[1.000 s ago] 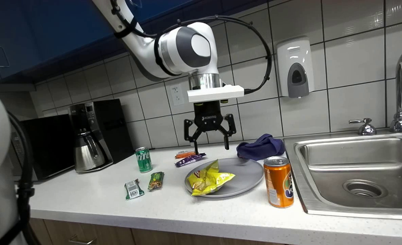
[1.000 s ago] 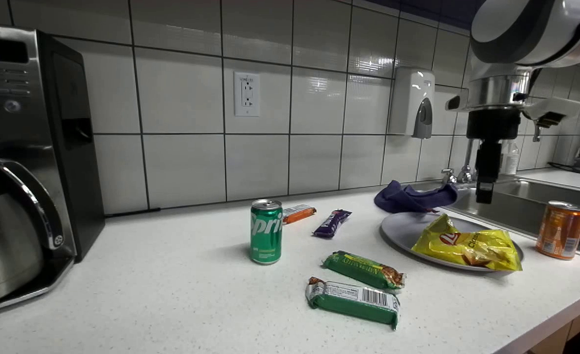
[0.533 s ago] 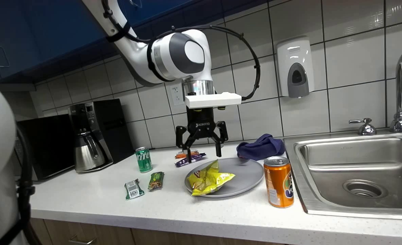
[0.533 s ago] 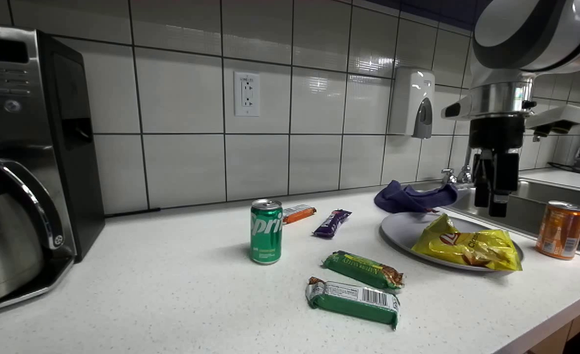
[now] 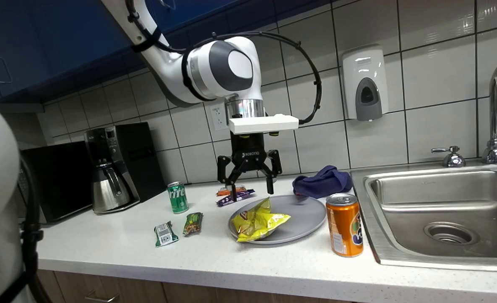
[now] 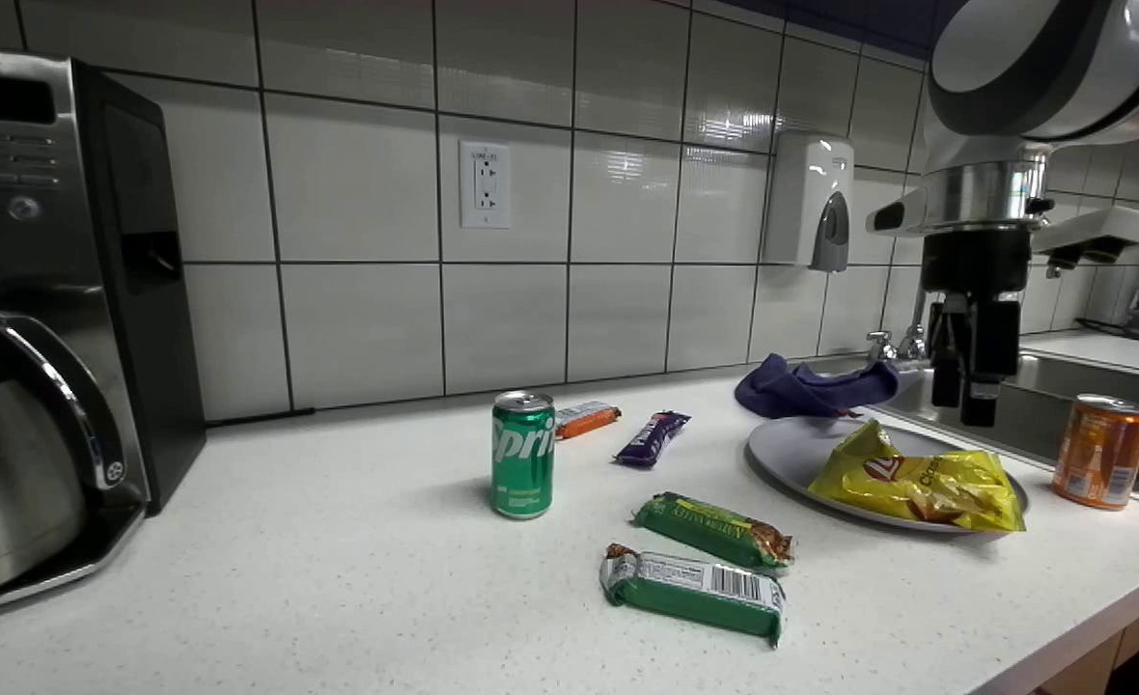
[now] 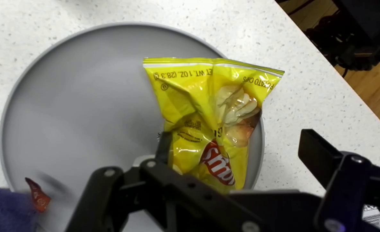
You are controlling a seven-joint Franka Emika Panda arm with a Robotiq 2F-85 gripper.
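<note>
The tool [image 5: 252, 195] hangs released above a yellow chip bag [image 5: 257, 224] on a gray plate [image 5: 304, 216]. An orange can [image 5: 343, 227] stands near the plate.

In an exterior view I see ROBOTIQ on my gripper [image 5: 252, 195]. In the wrist view I read, upside down on the yellow bag [image 7: 206, 109], POTATO CHIPS, WT. 1 OZ. (28.3 g), a circled U and part of the red Lay's logo. An exterior view gives me "Spri" on the green can [image 6: 522, 463] and NATURE VALLEY on a green bar [image 6: 712, 530]. I cannot make out the small print beside the barcode on another green bar [image 6: 693, 593], nor the lettering on the orange can [image 5: 343, 227].
</note>
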